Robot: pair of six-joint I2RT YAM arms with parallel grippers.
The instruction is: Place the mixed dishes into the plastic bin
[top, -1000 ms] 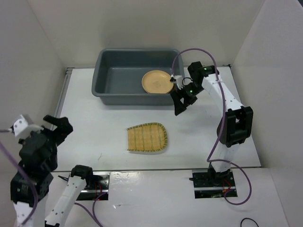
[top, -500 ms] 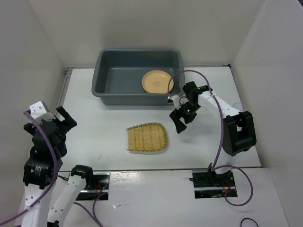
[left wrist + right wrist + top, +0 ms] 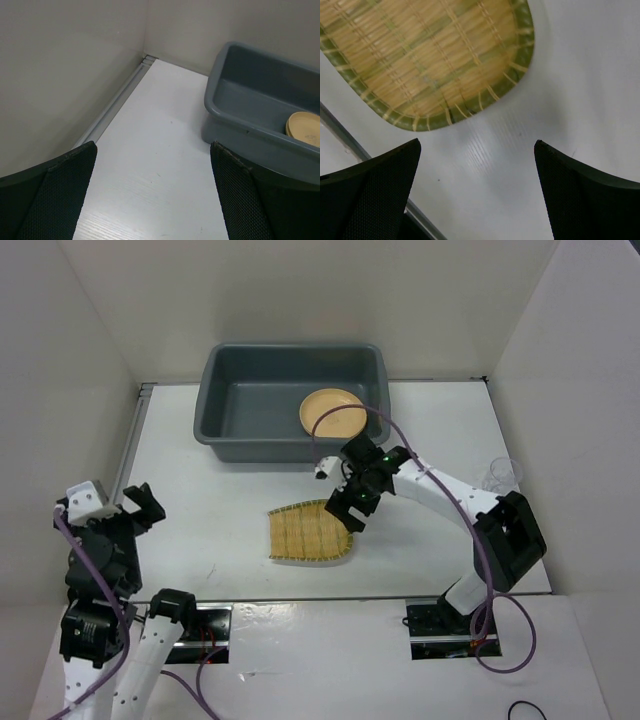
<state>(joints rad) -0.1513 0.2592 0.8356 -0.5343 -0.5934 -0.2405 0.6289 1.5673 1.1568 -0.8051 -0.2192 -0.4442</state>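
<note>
The woven bamboo tray (image 3: 306,532) lies flat on the white table in front of the dark grey plastic bin (image 3: 228,422). A yellow-tan plate (image 3: 326,408) lies inside the bin at its right end. My right gripper (image 3: 347,508) is open and empty, low over the tray's rounded right end. In the right wrist view the tray (image 3: 425,55) fills the top left, just beyond the open gripper (image 3: 477,170). My left gripper (image 3: 112,506) is open and empty at the table's left edge; its view shows the bin (image 3: 235,107) and the plate (image 3: 305,127). A clear plastic cup (image 3: 500,474) stands at the far right.
White walls close the table on the left, back and right. A metal rail (image 3: 131,445) runs along the table's left edge. The right arm's purple cable (image 3: 350,412) loops over the bin's right end.
My right gripper has moved from beside the bin's right front corner forward and left, down to the tray's rounded end. My left arm has shifted and lowered slightly at the left edge.
</note>
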